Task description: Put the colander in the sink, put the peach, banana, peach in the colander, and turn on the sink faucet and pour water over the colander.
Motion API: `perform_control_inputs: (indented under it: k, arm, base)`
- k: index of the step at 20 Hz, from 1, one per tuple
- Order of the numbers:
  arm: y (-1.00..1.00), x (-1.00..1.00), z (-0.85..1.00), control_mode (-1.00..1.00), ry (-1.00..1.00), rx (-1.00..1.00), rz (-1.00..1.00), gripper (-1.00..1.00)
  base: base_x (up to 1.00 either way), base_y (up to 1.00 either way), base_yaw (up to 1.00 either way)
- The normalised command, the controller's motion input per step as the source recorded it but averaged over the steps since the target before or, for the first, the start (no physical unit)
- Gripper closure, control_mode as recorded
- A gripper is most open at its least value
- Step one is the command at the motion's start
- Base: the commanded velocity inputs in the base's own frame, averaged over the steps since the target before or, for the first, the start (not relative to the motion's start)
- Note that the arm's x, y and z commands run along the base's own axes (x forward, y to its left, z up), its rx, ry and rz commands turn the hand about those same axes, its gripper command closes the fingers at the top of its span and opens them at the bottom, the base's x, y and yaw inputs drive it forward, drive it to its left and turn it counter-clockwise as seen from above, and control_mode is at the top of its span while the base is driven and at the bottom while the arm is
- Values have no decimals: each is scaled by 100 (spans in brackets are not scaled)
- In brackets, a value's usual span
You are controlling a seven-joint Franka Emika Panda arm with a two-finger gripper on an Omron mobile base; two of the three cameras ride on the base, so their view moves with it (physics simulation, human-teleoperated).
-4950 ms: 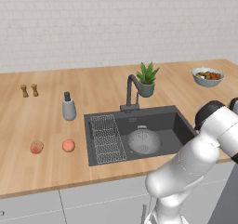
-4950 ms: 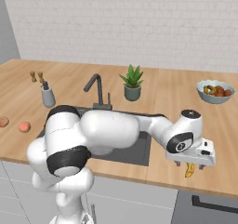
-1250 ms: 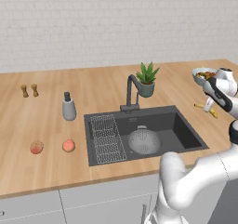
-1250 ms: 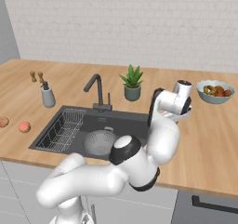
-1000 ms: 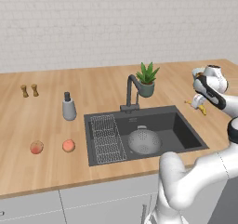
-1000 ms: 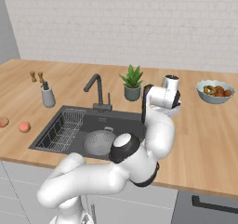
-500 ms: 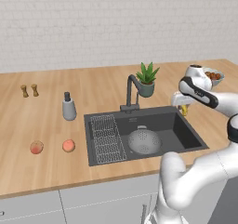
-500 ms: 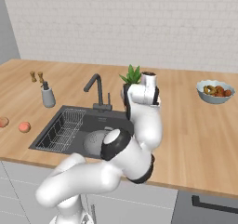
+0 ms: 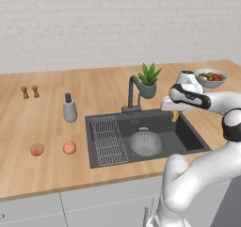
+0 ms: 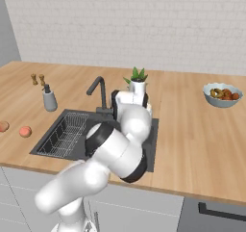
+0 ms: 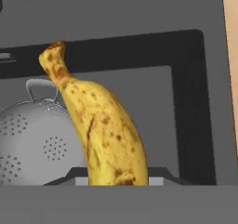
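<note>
A white robot arm reaches over the dark grey sink, its gripper clamped on a small yellow banana that hangs above the basin's right half. Seen along the hand, the fruit stands up from between the fingers, brown-speckled, its stem end pointing toward the far wall of the basin.

Inside the sink, the silvery colander sits on the basin floor near the middle, its small rim handle turned toward the faucet side. From the hand's camera the colander lies to the left of the banana, perforated and with no fruit visible in it. A wire grid rack fills the sink's left portion.

The dark, bent-over sink faucet rises from the counter directly behind the sink, with a potted green plant just beside it to the right. No stream can be seen at the spout.

On the wooden counter left of the sink, two peaches lie near each other, well apart from the basin. A grey soap dispenser stands behind them, left of the sink's rear corner, and a pair of small brown shakers sit farther left still. A blue-grey bowl of fruit rests on the counter behind and to the right of the sink.
</note>
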Motion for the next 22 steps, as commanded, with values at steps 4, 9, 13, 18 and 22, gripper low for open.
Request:
perform_control_inputs:
  k: [4,9,13,18,22]
  arm:
    - [41,-8,-24,-100,8,0,-3,100]
    - [22,-6,-21,-100,5,1,0,100]
    - [13,0,-19,-100,2,5,0,100]
    - [32,-5,-25,-100,2,5,0,100]
    - [42,-4,-21,-100,0,6,0,100]
  base:
    - [0,0,0]
    - [0,0,0]
    - [0,0,0]
    - [0,0,0]
    - [0,0,0]
